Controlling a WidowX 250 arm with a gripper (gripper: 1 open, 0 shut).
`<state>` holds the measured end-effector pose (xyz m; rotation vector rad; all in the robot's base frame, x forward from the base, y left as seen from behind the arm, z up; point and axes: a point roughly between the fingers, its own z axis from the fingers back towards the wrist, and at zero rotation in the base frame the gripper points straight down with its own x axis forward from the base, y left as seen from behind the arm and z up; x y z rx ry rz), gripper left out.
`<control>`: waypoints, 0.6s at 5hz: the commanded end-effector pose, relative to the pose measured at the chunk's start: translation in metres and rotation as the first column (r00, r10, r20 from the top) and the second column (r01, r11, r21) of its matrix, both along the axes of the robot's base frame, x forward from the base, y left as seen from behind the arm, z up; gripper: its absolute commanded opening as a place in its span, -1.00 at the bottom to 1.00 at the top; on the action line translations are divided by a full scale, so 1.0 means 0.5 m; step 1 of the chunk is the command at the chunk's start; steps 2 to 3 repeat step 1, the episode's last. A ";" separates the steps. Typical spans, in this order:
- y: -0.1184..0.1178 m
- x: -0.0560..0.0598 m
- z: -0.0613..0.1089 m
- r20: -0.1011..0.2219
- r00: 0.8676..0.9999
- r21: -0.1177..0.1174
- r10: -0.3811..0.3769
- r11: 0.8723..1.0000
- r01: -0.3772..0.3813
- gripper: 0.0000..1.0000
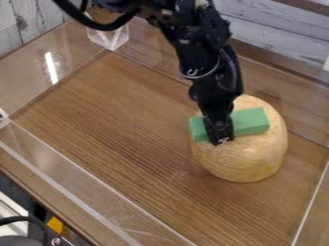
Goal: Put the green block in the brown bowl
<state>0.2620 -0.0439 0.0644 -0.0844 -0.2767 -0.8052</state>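
we see the block (233, 123) lying on the domed top of the bowl (240, 144), our end effector (218, 132) clamped on the block's left end. it looks light, stiff and smooth; we'd grip across its narrow sides.

no readable text, labels, nos. or signs anywhere in view.
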 end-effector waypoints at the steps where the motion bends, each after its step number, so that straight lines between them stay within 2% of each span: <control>1: 0.005 0.002 0.025 -0.005 1.000 0.000 0.019 1.000 -0.019 -1.00; 3: 0.005 0.002 0.025 -0.005 1.000 0.000 0.019 1.000 -0.019 -1.00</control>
